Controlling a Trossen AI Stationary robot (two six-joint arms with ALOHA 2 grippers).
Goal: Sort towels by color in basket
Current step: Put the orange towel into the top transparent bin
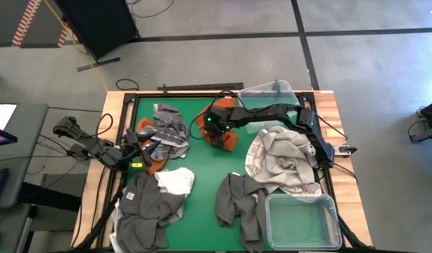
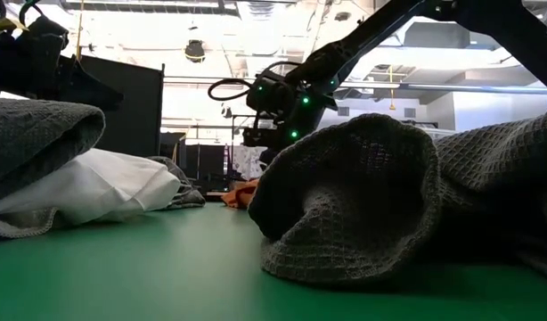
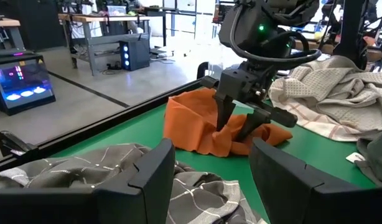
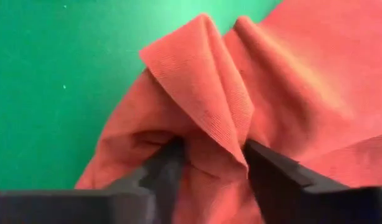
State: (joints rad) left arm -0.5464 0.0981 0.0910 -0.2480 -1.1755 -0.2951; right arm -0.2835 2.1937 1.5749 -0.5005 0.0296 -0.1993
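Right tool point(image 4: 206, 165) is down on the rust orange towel point(image 4: 290, 81) in the far middle of the green worktop point(image 1: 202, 176), its two fingers point(image 3: 225, 112) straddling a raised fold of the cloth; whether they have clenched on that fold cannot be told. Left tool point(image 3: 209, 174) hovers over the grey plaid towel point(image 1: 167, 126) at the far left with its fingers spread apart and nothing between them. A second rust orange cloth point(image 1: 154, 166) peeks out from under the plaid one. Open green surface lies in the middle of the worktop, between the orange towel and the near piles. Dark grey towels lie near left point(image 1: 142, 207) and near middle point(image 1: 240, 204), a plain white towel point(image 1: 177, 181) between them. White towel with thin reddish grid lines point(image 1: 283, 158) sits bunched along the right edge. Clear basket point(image 1: 304, 221) at the near right corner and another clear basket point(image 1: 269, 95) at the far right each appear to hold no cloth
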